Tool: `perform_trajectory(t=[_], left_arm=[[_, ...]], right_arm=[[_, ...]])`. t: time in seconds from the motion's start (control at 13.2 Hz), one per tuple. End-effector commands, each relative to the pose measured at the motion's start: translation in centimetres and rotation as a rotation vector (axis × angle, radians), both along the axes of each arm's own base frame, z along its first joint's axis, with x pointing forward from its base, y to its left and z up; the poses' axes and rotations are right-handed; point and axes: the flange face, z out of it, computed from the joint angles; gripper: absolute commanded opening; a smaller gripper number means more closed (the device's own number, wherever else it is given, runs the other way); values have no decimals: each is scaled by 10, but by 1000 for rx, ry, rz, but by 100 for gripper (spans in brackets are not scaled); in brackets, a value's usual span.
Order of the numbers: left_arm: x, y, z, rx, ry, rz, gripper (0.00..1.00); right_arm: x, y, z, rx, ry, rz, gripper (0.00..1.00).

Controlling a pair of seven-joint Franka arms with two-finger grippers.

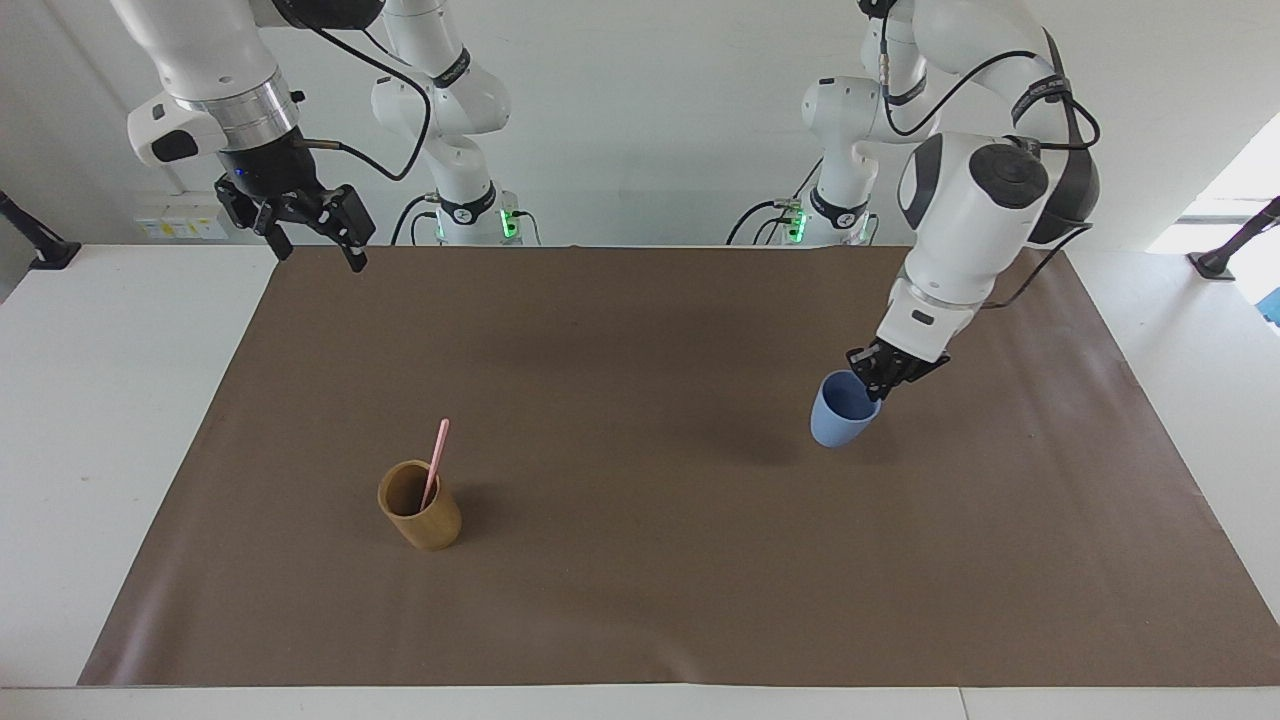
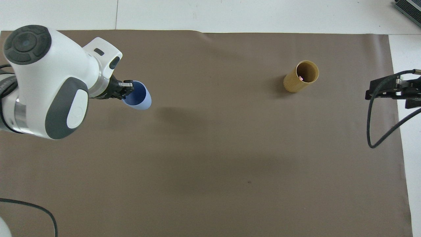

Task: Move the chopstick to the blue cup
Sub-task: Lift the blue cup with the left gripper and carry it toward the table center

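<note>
My left gripper is shut on the rim of the blue cup and holds it upright in the air above the brown mat, toward the left arm's end of the table. The pale-pink chopstick leans inside the tan bamboo-like cup, which stands toward the right arm's end; in the overhead view only the chopstick's tip shows. My right gripper hangs open, high over the mat's edge at the right arm's end, and the arm waits.
A brown mat covers most of the white table. A black cable hangs from the right gripper.
</note>
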Motion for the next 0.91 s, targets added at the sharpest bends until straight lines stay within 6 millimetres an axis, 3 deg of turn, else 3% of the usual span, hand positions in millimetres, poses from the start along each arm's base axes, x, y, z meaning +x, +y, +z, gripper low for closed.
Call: perform_trajectory(t=[0.0,0.08,0.23,0.3,0.38,0.61,0.76,0.83], left_arm=[[-1,-69,-11,-15,-23,37,0],[3,-98,-20,-31,-34,51,0],[8,-144,-20,-100,-65,63,0],[7,-153,-20,-111,-72,73,0],[-1,-176,-33,-111,-71,43,0],[-9,-193,-35,-125,-79,20,0],[-18,-216,-55,-116,-71,-13,0],[-20,-218,-56,-116,-70,-13,0]], right_arm=[[-5,-2,1,6,2,16,100],[-5,-2,1,6,2,14,100],[-5,-2,1,6,2,14,100],[-5,-2,1,6,0,16,100],[-5,-2,1,6,1,16,100],[-5,-2,1,6,2,14,100],[-5,-2,1,6,2,16,100],[-5,-2,1,6,2,16,100]])
